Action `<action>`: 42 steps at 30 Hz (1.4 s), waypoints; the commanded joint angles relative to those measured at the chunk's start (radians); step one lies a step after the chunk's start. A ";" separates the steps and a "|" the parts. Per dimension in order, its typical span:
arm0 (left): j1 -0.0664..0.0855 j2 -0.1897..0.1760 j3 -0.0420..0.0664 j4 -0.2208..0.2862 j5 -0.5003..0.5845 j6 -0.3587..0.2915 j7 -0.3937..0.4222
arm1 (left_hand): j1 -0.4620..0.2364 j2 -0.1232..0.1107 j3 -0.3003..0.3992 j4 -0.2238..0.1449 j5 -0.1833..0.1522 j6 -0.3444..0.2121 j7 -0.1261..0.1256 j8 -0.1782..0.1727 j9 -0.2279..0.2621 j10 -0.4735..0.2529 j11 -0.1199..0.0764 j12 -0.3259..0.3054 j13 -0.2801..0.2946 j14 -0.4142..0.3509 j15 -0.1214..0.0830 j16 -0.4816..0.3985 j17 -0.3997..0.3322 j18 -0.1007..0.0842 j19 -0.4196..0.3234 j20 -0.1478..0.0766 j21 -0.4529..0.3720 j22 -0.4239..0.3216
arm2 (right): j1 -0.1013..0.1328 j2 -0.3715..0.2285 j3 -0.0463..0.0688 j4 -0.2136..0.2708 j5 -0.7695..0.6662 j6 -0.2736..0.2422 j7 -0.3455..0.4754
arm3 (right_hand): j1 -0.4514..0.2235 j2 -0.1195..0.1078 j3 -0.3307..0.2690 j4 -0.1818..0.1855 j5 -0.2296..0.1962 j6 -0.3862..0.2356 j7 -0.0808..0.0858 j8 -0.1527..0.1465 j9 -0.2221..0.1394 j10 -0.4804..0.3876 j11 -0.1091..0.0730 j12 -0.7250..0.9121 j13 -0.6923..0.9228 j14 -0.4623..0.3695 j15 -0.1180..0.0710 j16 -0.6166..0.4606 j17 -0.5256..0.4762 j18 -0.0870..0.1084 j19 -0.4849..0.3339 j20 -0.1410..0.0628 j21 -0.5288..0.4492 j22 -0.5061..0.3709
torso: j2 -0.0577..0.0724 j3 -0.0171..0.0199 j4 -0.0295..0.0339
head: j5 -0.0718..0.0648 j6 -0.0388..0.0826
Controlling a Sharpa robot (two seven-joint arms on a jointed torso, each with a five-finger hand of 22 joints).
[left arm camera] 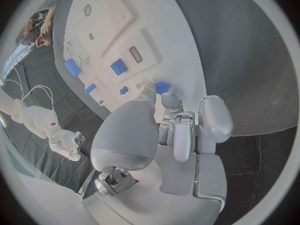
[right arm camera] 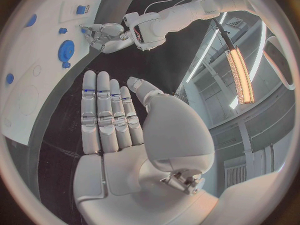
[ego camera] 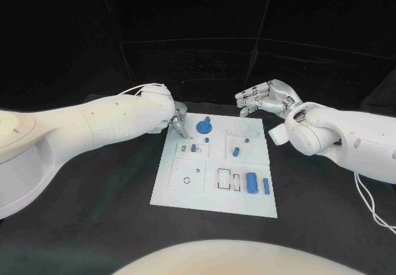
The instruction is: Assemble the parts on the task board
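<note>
Clearly the delicate spot is at the far-left corner of the task board (ego camera: 169, 192), where the left hand (ego camera: 177, 121) reaches down with its fingers drawn together toward a small blue part (left arm camera: 162, 87). From the left wrist view a fingertip (left arm camera: 149, 89) sits just beside that part, but whether the part is actually pinched cannot be told. If the grip is only partial, the piece could tip or skid across the smooth white plate as the fingers close; a sideways push might also nudge the board itself. The blue gear (ego camera: 205, 126) lies just beside the working fingers and could be knocked.

The right hand (ego camera: 262, 97) hovers above the board's far-right corner, fingers straight and close side by side, holding nothing; it is well placed to stay clear, though a drop would bring it onto the board's far edge.

Other blue parts, among them a cylinder (ego camera: 252, 182) and a thinner peg (ego camera: 266, 185), rest near the board's right side. The black table (ego camera: 91, 229) surrounds the board, and the room beyond is dark, with a long lamp (right arm camera: 240, 75) overhead.
</note>
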 commanded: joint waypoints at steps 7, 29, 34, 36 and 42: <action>-0.005 -0.007 -0.004 0.006 0.006 0.052 0.015 | 0.014 0.031 0.266 -0.113 0.004 -0.007 0.010 -0.013 -0.005 -0.019 0.008 -0.016 -0.016 0.106 0.012 0.006 0.263 0.001 -0.003 0.011 -0.004 0.002 | 0.002 0.000 0.001 0.001 -0.001 0.011 0.008 | -0.013 -0.001 0.000 0.007 0.005 -0.005 0.005 -0.006 -0.001 0.002 0.005 -0.004 -0.002 0.009 -0.001 -0.006 -0.001 0.012 0.008 0.000 -0.008 -0.003 | 0.001 -0.0005 0.0004 | 0.002 0.001; -0.002 -0.014 -0.004 -0.001 0.033 0.060 0.028 | -0.157 -0.113 0.692 -0.151 0.006 -0.015 0.018 0.024 0.016 -0.018 0.013 -0.006 -0.019 0.106 0.019 0.006 0.263 0.003 -0.007 0.019 -0.005 0.008 | 0.002 0.001 0.001 -0.001 -0.001 0.015 0.005 | -0.015 -0.002 0.001 0.009 0.008 -0.006 0.005 -0.006 -0.001 0.002 0.005 -0.004 -0.003 0.009 -0.001 -0.007 -0.002 0.012 0.009 0.000 -0.009 -0.004 | 0.000 -0.0003 -0.0004 | 0.005 0.001; -0.001 -0.020 -0.003 0.001 0.042 0.042 0.035 | -0.160 -0.114 0.697 -0.152 0.006 -0.016 0.018 0.026 0.017 -0.017 0.013 -0.005 -0.018 0.106 0.019 0.006 0.263 0.003 -0.007 0.019 -0.006 0.007 | 0.002 0.000 0.001 0.000 -0.001 0.015 0.005 | -0.015 -0.002 0.001 0.009 0.008 -0.006 0.005 -0.006 -0.001 0.002 0.005 -0.004 -0.003 0.009 -0.001 -0.007 -0.002 0.012 0.009 0.000 -0.009 -0.004 | 0.001 -0.0004 -0.0004 | 0.004 0.001; 0.001 -0.025 -0.003 0.005 0.051 0.031 0.039 | -0.161 -0.115 0.699 -0.153 0.006 -0.016 0.018 0.027 0.018 -0.016 0.013 -0.003 -0.016 0.106 0.019 0.006 0.263 0.003 -0.007 0.019 -0.006 0.007 | 0.002 0.000 0.001 0.000 -0.001 0.015 0.005 | -0.015 -0.002 0.001 0.009 0.008 -0.006 0.005 -0.006 -0.001 0.002 0.005 -0.004 -0.003 0.009 -0.001 -0.007 -0.002 0.012 0.009 0.000 -0.009 -0.004 | 0.000 -0.0005 0.0001 | 0.004 0.001; 0.023 -0.060 0.016 0.032 0.127 -0.024 0.059 | -0.230 -0.185 0.645 -0.135 0.006 -0.009 0.016 0.041 0.025 -0.006 0.014 0.004 -0.015 0.105 0.019 0.005 0.260 0.006 -0.011 0.019 -0.016 -0.007 | 0.002 -0.001 0.001 -0.003 -0.001 0.016 0.005 | -0.015 -0.002 0.001 0.009 0.008 -0.006 0.005 -0.006 -0.001 0.002 0.005 -0.004 -0.003 0.009 -0.001 -0.007 -0.002 0.012 0.009 0.000 -0.009 -0.004 | -0.001 0.0004 0.0016 | 0.004 0.006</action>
